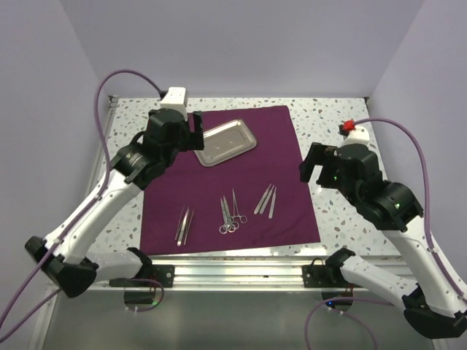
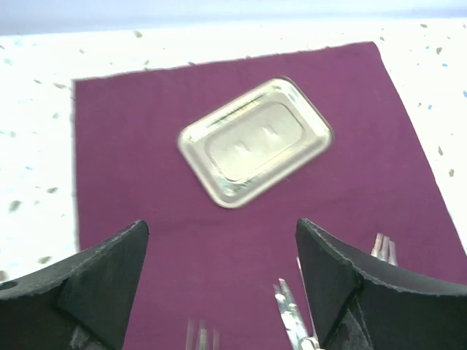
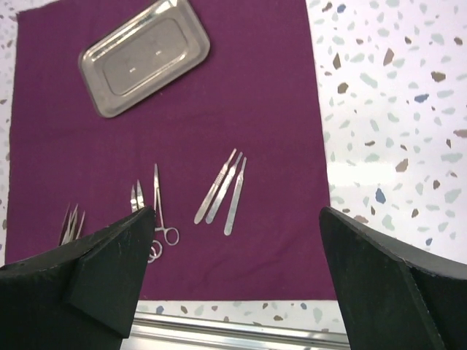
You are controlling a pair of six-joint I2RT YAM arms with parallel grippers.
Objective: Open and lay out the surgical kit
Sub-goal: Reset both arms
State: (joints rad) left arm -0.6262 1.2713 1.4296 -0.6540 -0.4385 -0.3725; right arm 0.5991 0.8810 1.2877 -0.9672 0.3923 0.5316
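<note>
On the flat-spread dark purple-maroon cloth wrap, your small shiny rectangular steel tray sits toward the far edge, about midway across. It is just ahead of the left gripper, whose fingers stand wide apart and empty, and its long axis runs on a slant to the cloth's edges. Your right gripper, likewise spread and empty, hovers by the cloth's right edge, nearest the three slim steel handles; the ring-handled steel scissors and forceps and the steel tweezers lie farther left, all pointing roughly near-to-far. If the tray needs squaring, your left arm looks the better placed.
</note>
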